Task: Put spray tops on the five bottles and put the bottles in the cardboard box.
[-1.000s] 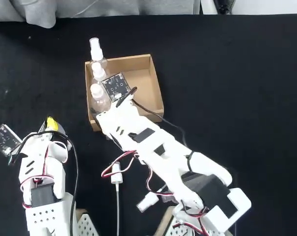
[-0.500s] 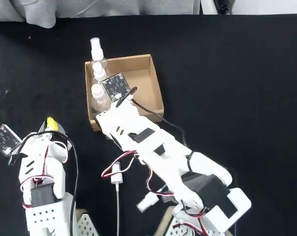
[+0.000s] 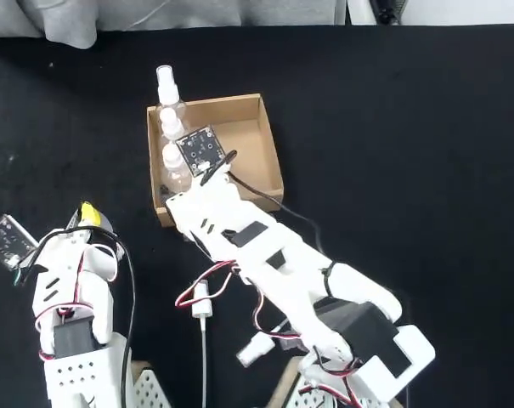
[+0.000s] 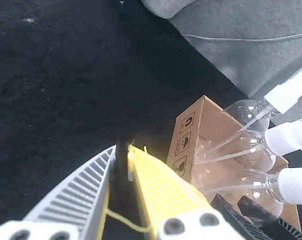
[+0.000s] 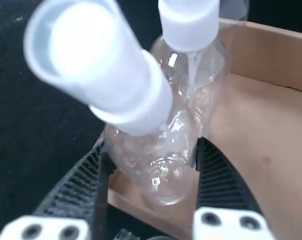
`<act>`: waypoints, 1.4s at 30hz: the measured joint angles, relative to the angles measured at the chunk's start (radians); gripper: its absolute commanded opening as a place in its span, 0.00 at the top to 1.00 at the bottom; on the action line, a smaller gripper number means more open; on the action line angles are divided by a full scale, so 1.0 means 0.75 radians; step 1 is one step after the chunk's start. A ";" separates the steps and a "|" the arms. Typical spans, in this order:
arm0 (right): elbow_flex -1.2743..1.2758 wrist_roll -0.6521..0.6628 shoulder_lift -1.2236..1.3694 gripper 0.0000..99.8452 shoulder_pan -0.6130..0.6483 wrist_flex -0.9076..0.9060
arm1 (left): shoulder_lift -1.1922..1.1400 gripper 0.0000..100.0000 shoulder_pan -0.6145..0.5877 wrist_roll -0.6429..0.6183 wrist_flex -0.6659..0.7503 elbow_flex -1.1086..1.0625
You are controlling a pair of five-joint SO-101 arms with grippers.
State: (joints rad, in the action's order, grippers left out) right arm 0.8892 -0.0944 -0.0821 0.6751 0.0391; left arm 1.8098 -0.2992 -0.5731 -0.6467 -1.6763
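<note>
The cardboard box (image 3: 257, 153) lies on the black table, and three clear bottles with white spray tops stand in a row along its one wall (image 3: 166, 85) (image 3: 170, 123) (image 3: 172, 160). My right gripper (image 5: 153, 152) is at the row's near end. Its fingers (image 5: 98, 185) are opening around the nearest bottle (image 5: 155, 165), whose base is at the box floor; the second bottle (image 5: 200, 65) stands right behind it. My left gripper (image 4: 123, 150) is shut and empty, low over the table short of the box (image 4: 190, 135). A loose spray top (image 3: 202, 302) with its tube lies between the arms.
A grey cloth (image 3: 70, 21) lies along the table's far edge. A small white piece (image 3: 257, 348) rests near the right arm's base. Red and black cables (image 3: 197, 289) loop beside that arm. Bare black table spreads to the right of the box.
The nearest bottle's top has shifted slightly toward the inside of the box. Both arms have stayed where they were.
</note>
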 measured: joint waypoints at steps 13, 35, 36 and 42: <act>0.000 0.000 0.000 0.67 0.002 0.000 | 0.000 0.97 0.000 0.000 0.000 0.000; 0.000 0.000 0.000 0.62 -0.002 0.000 | 0.000 0.97 0.000 0.000 0.000 0.000; 0.000 0.000 0.000 0.62 -0.002 0.000 | 0.000 0.97 0.000 0.000 0.000 0.000; 0.000 0.000 0.000 0.62 -0.002 0.000 | 0.000 0.97 0.000 0.000 0.000 0.000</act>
State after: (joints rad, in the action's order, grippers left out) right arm 0.8892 -0.0944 -0.0821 0.6736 0.0391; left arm 1.8098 -0.2992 -0.5731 -0.6467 -1.6763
